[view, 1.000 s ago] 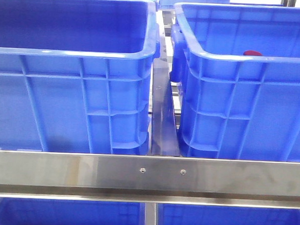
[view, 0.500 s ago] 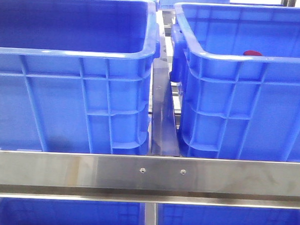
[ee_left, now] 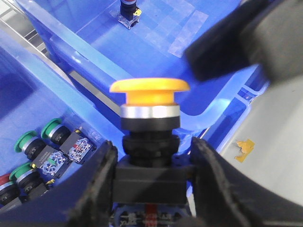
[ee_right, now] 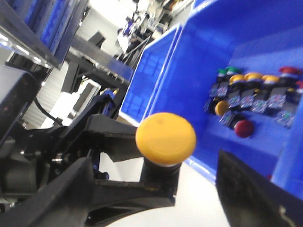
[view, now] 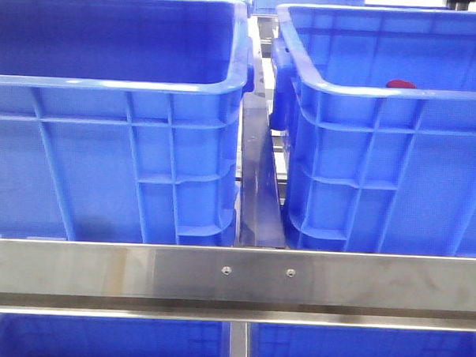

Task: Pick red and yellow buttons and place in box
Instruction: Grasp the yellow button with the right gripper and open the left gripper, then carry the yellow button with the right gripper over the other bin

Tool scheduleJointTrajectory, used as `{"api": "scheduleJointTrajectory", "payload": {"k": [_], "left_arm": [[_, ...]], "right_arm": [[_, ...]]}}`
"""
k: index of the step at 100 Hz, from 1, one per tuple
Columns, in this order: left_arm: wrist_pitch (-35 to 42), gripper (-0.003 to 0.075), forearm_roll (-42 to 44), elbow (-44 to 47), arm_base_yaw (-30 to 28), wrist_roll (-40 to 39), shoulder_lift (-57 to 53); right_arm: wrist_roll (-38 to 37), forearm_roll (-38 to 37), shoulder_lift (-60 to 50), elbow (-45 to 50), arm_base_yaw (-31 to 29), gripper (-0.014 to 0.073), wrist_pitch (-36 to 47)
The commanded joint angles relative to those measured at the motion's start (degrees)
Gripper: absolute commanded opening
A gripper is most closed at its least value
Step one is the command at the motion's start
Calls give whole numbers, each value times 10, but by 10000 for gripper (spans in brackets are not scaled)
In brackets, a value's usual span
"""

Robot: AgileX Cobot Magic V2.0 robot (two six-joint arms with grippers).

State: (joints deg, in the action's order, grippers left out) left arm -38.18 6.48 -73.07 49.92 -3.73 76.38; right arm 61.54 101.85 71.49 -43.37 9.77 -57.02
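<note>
Gripping a yellow button point(ee_left: 149, 87) in the left hand point(ee_left: 150, 165) over blue crates point(ee_left: 142, 47); right hand point(ee_right: 156, 189) gripping one too.

My left gripper point(ee_left: 151, 165): black. Held button point(ee_left: 149, 87): yellow-orange cap, silver collar, black body. Crates point(view: 114, 126): bright blue, ribbed. Loose buttons point(ee_left: 28, 142): green, yellow and red.

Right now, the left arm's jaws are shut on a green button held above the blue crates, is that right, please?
Not quite: the button in the left gripper has a yellow cap, not green, as the left wrist view shows. The green ones lie in the crate below.
</note>
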Motion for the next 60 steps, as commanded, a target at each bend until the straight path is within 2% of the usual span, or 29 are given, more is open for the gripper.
{"api": "scheduleJointTrajectory", "payload": {"k": [1,40,60], "left_arm": [[41,-19,1,-17,5,0,-20],[43,-19,1,-17,5,0,-20],[47,-19,1,-17,5,0,-20]], "right_arm": [[2,62,5,-30,18,558,-20],[2,64,49,-76,36,535,-8],[2,64,77,-96,36,518,-42]]}}
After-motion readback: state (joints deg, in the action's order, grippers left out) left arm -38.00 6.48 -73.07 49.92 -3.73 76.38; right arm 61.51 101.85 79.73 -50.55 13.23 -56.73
